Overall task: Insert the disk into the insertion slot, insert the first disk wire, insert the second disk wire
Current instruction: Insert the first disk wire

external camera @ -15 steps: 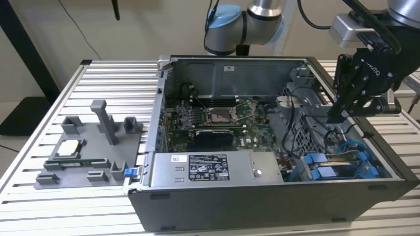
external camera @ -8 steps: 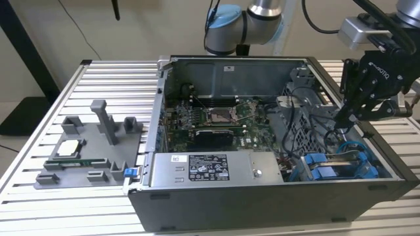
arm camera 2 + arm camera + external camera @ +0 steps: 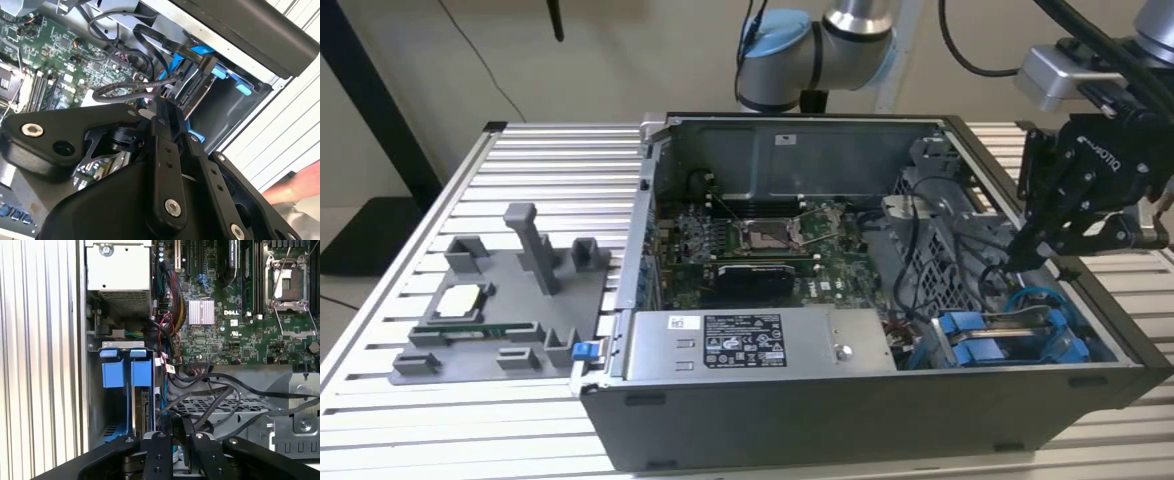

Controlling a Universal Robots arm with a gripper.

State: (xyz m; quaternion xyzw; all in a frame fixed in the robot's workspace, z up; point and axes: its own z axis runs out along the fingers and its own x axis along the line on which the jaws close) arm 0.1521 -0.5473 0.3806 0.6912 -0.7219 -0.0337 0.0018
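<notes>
**Blue-framed disk sits in its bay, claw closed among the wires**

Blue plastic marks the disk (image 3: 145,411). It stands on edge in the insertion slot (image 3: 123,344), directly beneath and just ahead of the claw (image 3: 1051,240), so the first step looks done. In the second wrist view the fingers (image 3: 167,165) are drawn together at their tips. A dark wire (image 3: 131,89) loops right against those tips, but whether it is pinched between them cannot be told.

The main danger appears to be the tangle. Several dark wires cross the metal cage between the claw and the motherboard (image 3: 225,335), close to the tips. A sideways or lifting move could catch a loop and drag a plug from the board. A connector that met the disk's end at a tilt could jam or bend its contacts. A hard push along the bay might also shift the disk in its carrier.

The disk's long axis runs from its blue end tabs toward the claw. The tabbed end faces away from the claw, toward the power-supply box (image 3: 118,270), and the other end lies nearest the fingertips.
</notes>
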